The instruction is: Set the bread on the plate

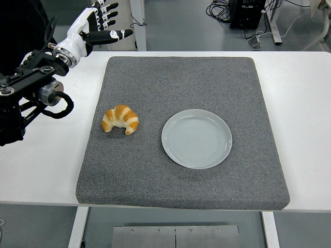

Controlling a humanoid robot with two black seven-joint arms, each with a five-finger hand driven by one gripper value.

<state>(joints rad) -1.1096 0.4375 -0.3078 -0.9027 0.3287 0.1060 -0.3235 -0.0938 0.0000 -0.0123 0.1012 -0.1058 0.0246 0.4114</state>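
Note:
A golden croissant [120, 119] lies on the left part of the grey mat [176, 72]. An empty pale grey plate [196, 138] sits on the mat to its right, a short gap away. My left hand [101, 27] is raised at the far left, above the table's back edge and well behind the croissant. Its fingers are spread and it holds nothing. My right arm is out of view.
The mat covers most of the white table [302, 103]. Bare table shows on both sides. Beyond the far edge are table legs and cables on the floor. A dark shape fills the top left corner.

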